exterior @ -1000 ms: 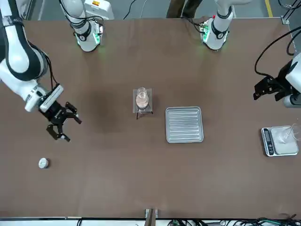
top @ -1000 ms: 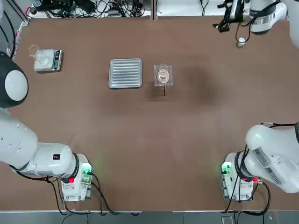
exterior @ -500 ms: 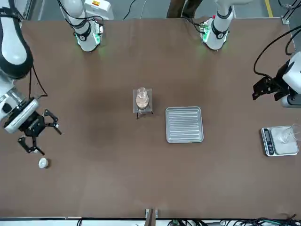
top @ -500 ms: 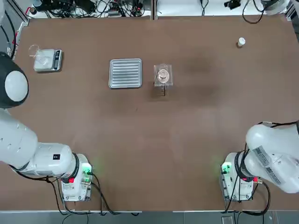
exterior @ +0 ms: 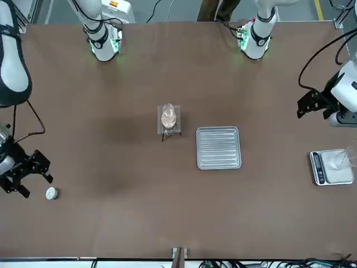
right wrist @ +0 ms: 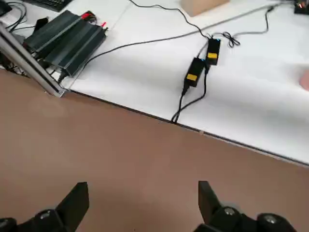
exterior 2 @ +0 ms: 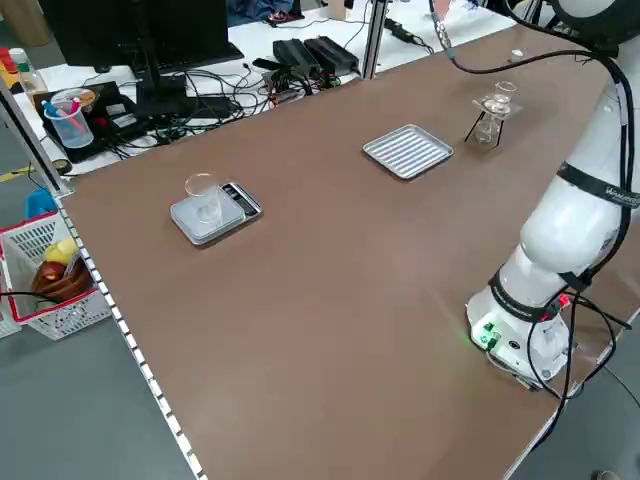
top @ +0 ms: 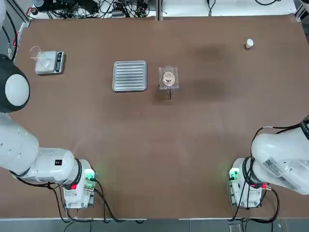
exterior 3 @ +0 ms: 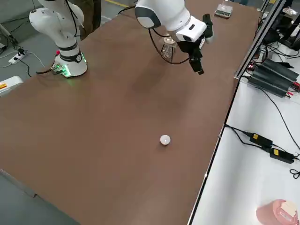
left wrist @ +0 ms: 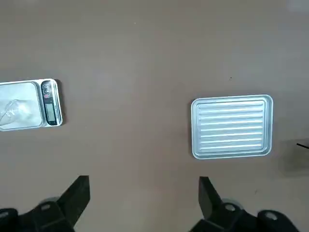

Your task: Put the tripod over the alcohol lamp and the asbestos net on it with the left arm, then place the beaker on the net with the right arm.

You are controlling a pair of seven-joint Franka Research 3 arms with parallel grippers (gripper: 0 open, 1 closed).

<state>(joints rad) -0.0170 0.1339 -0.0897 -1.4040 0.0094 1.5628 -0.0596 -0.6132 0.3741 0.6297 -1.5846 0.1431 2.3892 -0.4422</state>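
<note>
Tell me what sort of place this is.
Probably a robotics lab staging a chemistry bench: a beaker stands on a tripod, a small scale holds a glass vessel, and cables and power bricks line the table's far edge.

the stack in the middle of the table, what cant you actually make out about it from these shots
- Alcohol lamp: no more than its glass body made out in any view; the asbestos net and beaker cover it from above, too small elsewhere.
- Tripod: top and front views show only thin leg tips below the net.
- Beaker contents: too small to tell.
- Right side view: the right gripper and arm overlap the stack.
</note>
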